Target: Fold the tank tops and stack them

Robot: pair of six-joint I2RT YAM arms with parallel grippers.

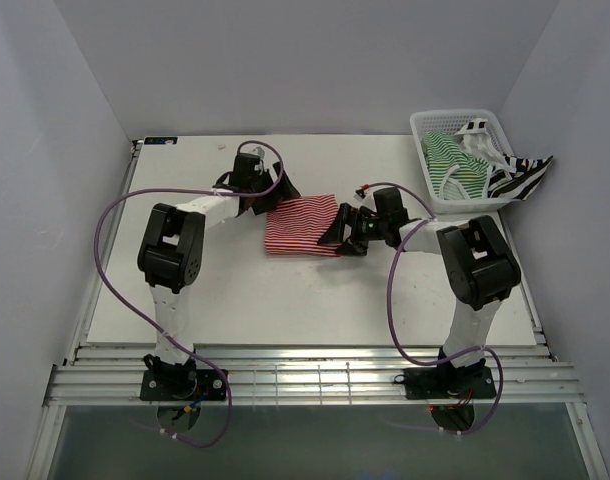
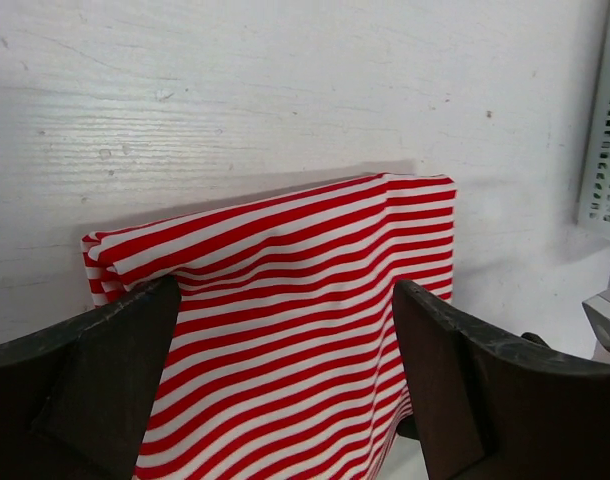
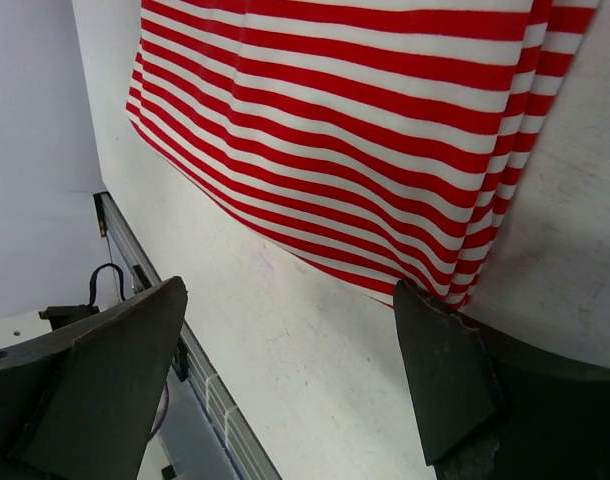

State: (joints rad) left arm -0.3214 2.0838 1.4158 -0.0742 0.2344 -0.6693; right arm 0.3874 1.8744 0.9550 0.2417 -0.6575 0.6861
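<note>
Your red-and-white tank top (image 1: pixel 301 227) lies folded at the centre of the top view. It is light and limp and will slump if lifted by one layer. The left gripper (image 2: pixel 285 290) and right gripper (image 3: pixel 290 288) both gape wide, holding nothing. Pinch every layer at a folded edge.
</note>
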